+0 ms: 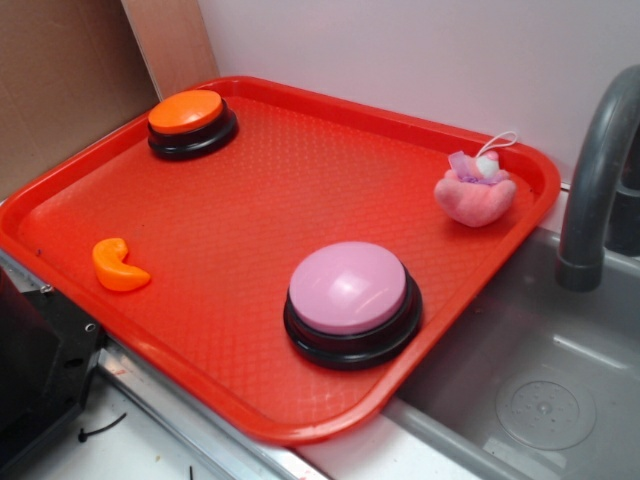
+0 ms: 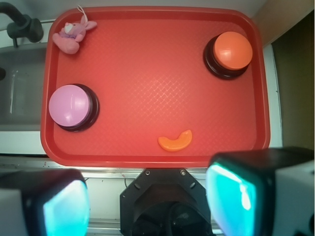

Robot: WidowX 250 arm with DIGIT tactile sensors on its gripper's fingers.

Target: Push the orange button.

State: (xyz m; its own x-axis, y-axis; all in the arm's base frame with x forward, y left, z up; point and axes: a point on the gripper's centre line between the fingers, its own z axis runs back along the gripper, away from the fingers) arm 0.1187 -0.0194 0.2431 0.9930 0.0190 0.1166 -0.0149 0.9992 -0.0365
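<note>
Red tray (image 1: 250, 210), beside a sink (image 1: 530, 390). Contents: orange button (image 1: 187, 112), black ring base, far left corner in the exterior view; pink button (image 1: 348, 288), near right; orange crescent (image 1: 118, 265), near left edge; pink plush (image 1: 474, 190), far right corner. Hand (image 2: 147, 201): seen from the wrist view only, pads (image 2: 231, 189) spread wide, nothing held, high above the tray's near edge, well apart from the orange button.
</note>
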